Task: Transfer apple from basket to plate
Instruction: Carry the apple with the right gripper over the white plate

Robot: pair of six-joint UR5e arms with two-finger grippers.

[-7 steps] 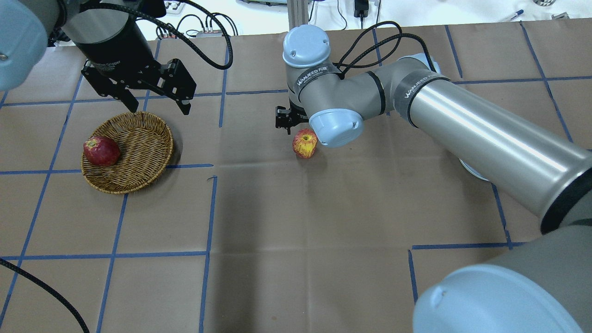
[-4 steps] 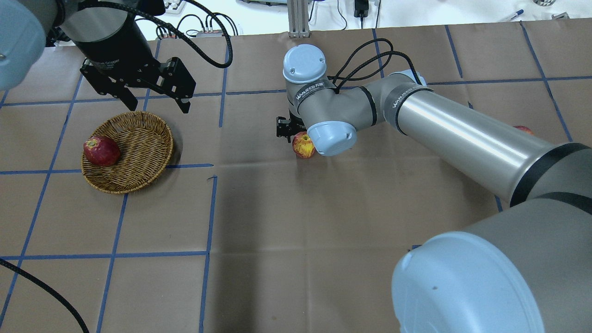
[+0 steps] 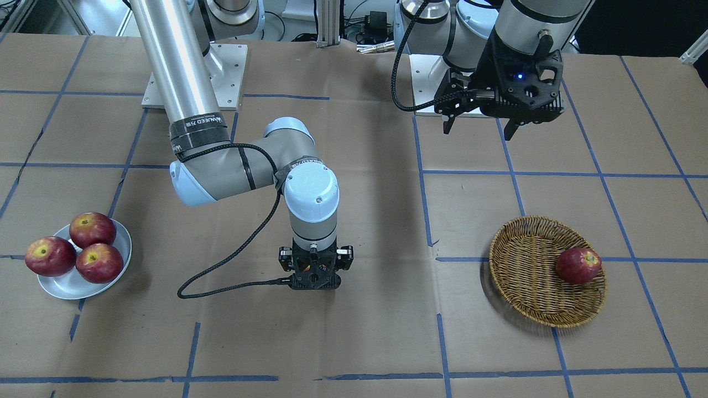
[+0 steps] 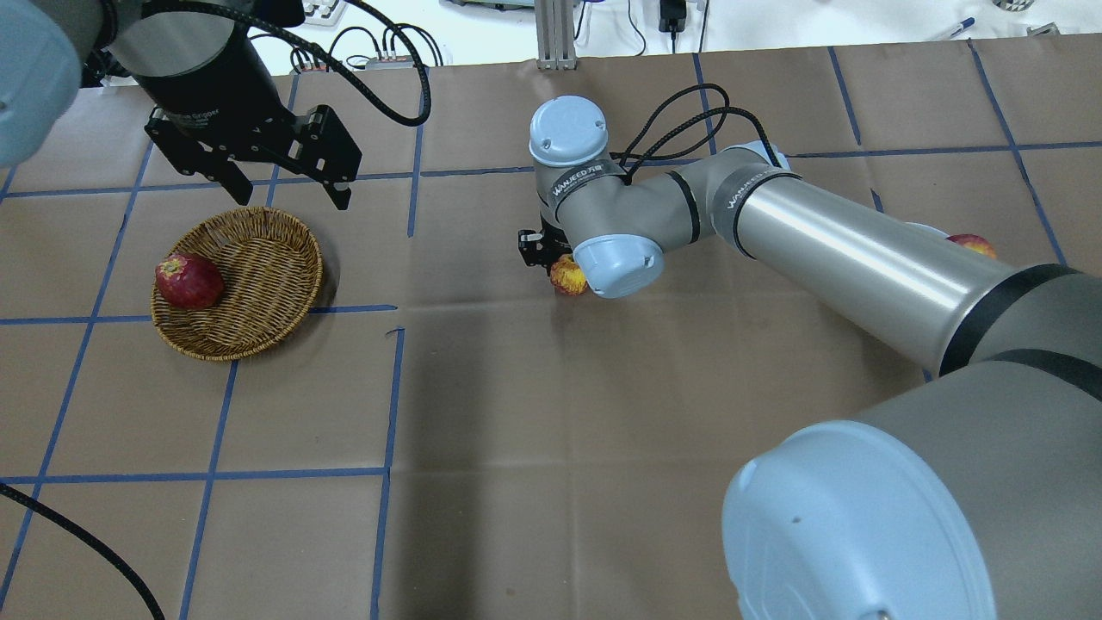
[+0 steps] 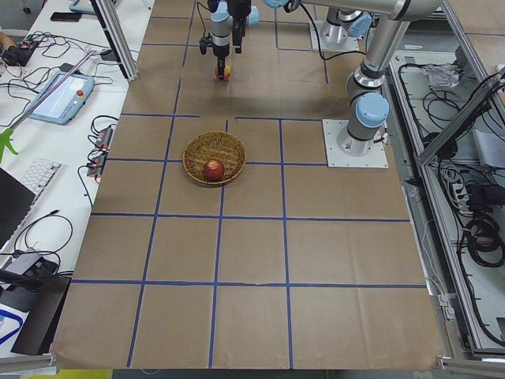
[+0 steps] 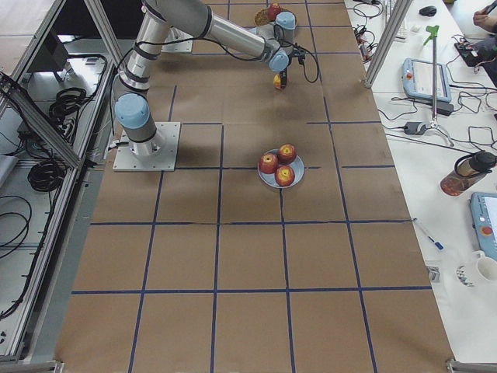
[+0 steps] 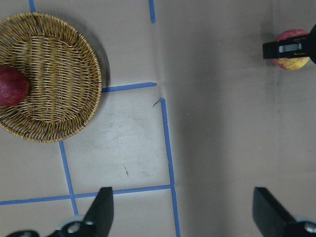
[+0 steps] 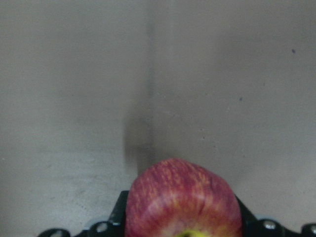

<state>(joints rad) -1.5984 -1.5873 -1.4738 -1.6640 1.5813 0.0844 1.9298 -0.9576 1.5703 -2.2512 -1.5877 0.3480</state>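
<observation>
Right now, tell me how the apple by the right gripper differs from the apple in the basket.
The streaked apple is pinkish-red with yellow streaks; the dark red apple is evenly deep red. The streaked apple sits on the brown paper mid-table, with the right gripper down around it, while the dark red apple lies alone in the wicker basket, the left gripper hovering open beyond it. Both look similar in size.

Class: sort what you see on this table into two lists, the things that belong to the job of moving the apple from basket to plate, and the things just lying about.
Part of the job:
- apple, on the table under the right gripper
- basket
- plate

Just lying about:
- dark red apple in the basket
- three red apples on the plate
- left gripper, open, above the table beyond the basket
</observation>
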